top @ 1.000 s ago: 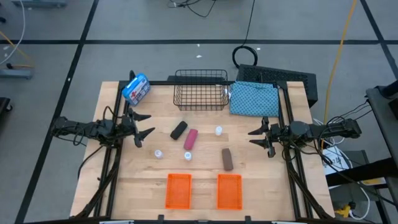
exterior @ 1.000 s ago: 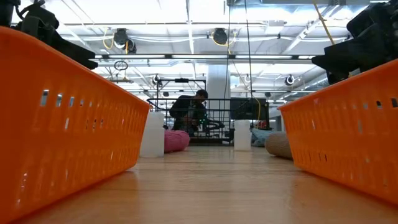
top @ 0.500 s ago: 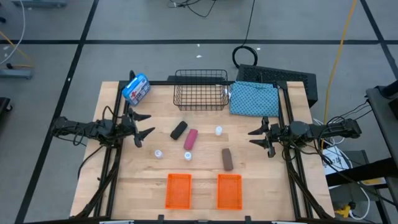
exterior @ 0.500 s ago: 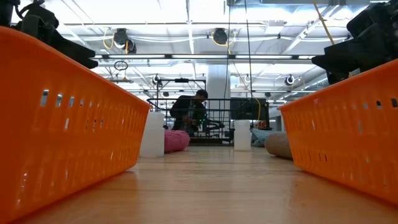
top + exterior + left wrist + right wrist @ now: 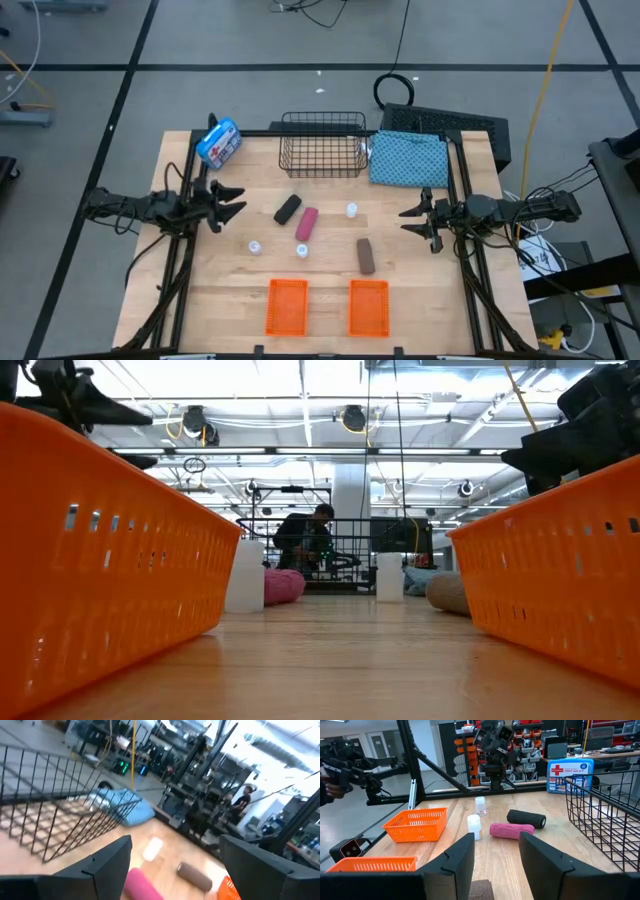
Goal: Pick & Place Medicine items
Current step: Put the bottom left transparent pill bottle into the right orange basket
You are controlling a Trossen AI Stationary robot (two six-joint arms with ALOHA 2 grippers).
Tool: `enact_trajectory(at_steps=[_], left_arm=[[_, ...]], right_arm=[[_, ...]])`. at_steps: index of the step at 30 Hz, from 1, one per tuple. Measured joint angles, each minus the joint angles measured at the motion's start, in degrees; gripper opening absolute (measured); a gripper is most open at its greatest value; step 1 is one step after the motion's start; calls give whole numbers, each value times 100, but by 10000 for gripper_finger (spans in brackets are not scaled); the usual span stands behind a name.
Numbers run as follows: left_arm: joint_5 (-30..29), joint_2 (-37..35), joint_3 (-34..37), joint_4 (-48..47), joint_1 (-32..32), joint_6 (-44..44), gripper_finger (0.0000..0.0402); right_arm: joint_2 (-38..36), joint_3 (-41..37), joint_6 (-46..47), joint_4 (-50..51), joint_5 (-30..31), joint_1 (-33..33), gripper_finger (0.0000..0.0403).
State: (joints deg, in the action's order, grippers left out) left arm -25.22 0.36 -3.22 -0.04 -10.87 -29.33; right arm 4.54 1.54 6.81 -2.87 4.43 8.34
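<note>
Three white bottles (image 5: 352, 210) (image 5: 255, 247) (image 5: 303, 250) stand on the table's middle. Near them lie the black piece (image 5: 288, 208), the pink piece (image 5: 307, 223) and the brown piece (image 5: 366, 256). My left gripper (image 5: 232, 200) hovers open at the table's left side, pointing toward the pieces. In the left wrist view its fingers frame the pink piece (image 5: 142, 885), one bottle (image 5: 152, 848) and the brown piece (image 5: 195, 875). My right gripper (image 5: 410, 222) hovers open at the right side. Its wrist view shows two bottles (image 5: 474, 826), the pink piece (image 5: 511, 830) and the black piece (image 5: 526, 818).
Two orange baskets (image 5: 287, 306) (image 5: 368, 306) sit at the near edge. A black wire basket (image 5: 322, 143) stands at the far edge, with the blue patterned cloth (image 5: 408, 158) to its right and the blue-and-white package (image 5: 219, 142) to its left. A person (image 5: 305, 540) is in the room beyond.
My left gripper has shifted a little toward the table's right and turned about its own axis, staying open. In the low view its fingers now show apart. The right arm and all items have kept still.
</note>
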Motion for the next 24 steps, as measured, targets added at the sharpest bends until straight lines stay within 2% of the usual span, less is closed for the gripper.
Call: enact_trajectory(at_steps=[3, 7, 13, 17, 20, 22, 24], left_arm=[[376, 8, -9, -437, 1, 0, 310], [1145, 91, -29, -545, -22, 591, 310], [1835, 396, -45, -635, -82, 304, 310], [1833, 915, -75, 89, -306, 317, 310], [1650, 1431, -571, 193, -525, 794, 310], [1491, 1815, -1112, -537, -678, 1063, 310], [1247, 2191, -1696, -1743, -824, 1024, 310]], right_arm=[[0, 0, 0, 2, 0, 0, 144], [0, 0, -2, -2, 0, 0, 144], [0, 0, 0, -28, 2, 2, 144], [0, 0, 0, -31, 2, 2, 144], [0, 2, 0, -31, 2, 0, 144], [0, 2, 0, -31, 2, 2, 144], [0, 2, 0, -31, 2, 1, 144]])
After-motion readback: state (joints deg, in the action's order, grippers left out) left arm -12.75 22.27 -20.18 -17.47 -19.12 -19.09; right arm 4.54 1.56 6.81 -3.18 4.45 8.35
